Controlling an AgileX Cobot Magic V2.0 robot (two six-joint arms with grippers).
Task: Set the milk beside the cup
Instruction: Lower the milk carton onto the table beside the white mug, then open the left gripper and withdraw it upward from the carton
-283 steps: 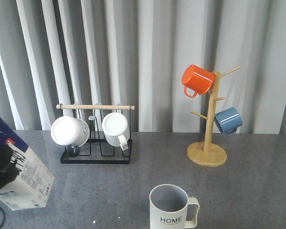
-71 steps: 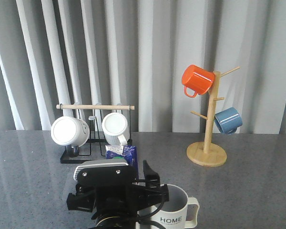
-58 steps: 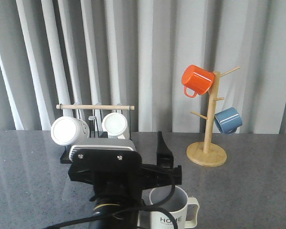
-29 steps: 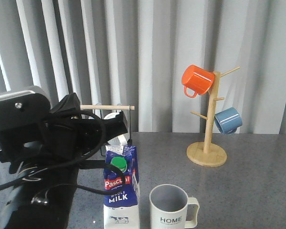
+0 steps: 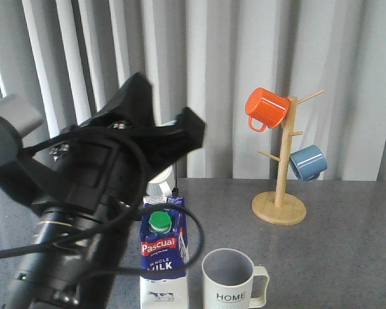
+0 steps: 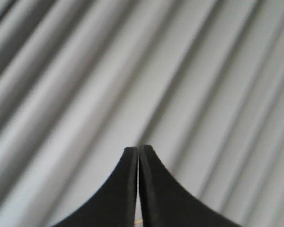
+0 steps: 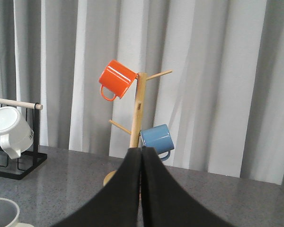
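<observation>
The milk [image 5: 163,254], a blue-and-white carton with a green cap, stands upright on the grey table. Just to its right is the cup [image 5: 235,280], a cream mug lettered "HOME", with a narrow gap between them. My left arm [image 5: 83,206] is raised in front of the camera, above and to the left of the carton, touching nothing. In its wrist view, my left gripper [image 6: 138,149] is shut and empty, aimed at the curtain. My right gripper [image 7: 142,150] is also shut and empty, and the cup's rim [image 7: 0,210] shows at that view's corner.
A wooden mug tree [image 5: 280,207] stands at the back right with an orange mug [image 5: 266,108] and a blue mug [image 5: 307,162]. Behind my left arm, mostly hidden, is a black rack with a white ribbed mug [image 7: 9,128].
My left gripper carried the milk in from the left, set it upright beside the cup and let go. The arm then rose up and back, with its gripper shut.
</observation>
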